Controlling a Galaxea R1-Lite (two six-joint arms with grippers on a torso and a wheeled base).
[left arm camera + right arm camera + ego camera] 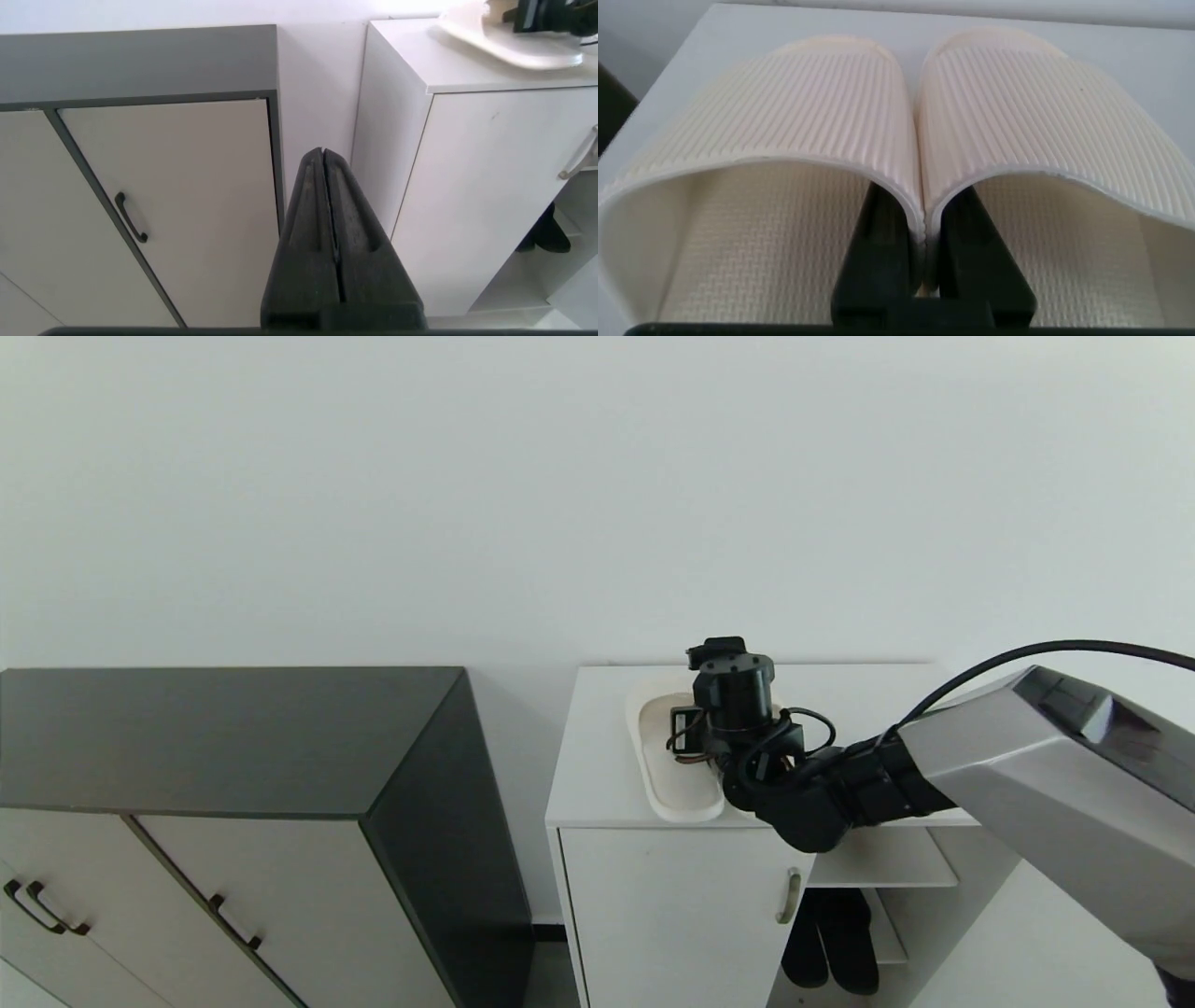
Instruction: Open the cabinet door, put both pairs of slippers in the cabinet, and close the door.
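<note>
At the far left stood a low grey-topped cabinet (215,737) with pale doors and dark bar handles, set against a plain light wall (560,476). The left end effector (334,233) hung in front of the narrow gap between that cabinet and the next one. Its two dark fingers were pressed flat together with nothing between them.

Just to the right stood the white cabinet (597,747). The door (672,915) on its left half was shut, with a pale handle (792,894) at its right edge. On the cabinet's top lay the pair of cream slippers (677,784), side by side and touching. Their ribbed straps were toward the wall and their heels reached the front edge.

The right end effector (922,233) was at these slippers, its arm reaching in from the right over the cabinet's front edge. In the right wrist view one finger (878,252) lay inside each slipper. The two adjoining strap edges were pinched between them, so the grip was closed on the pair. The slippers rested on the top; I could not tell whether they were lifted at all.

Farther right, the white cabinet's right half stood open and showed pale shelves. A pair of black slippers (836,943) stood low inside it, below the upper shelf, close together with toes pointing inward.
</note>
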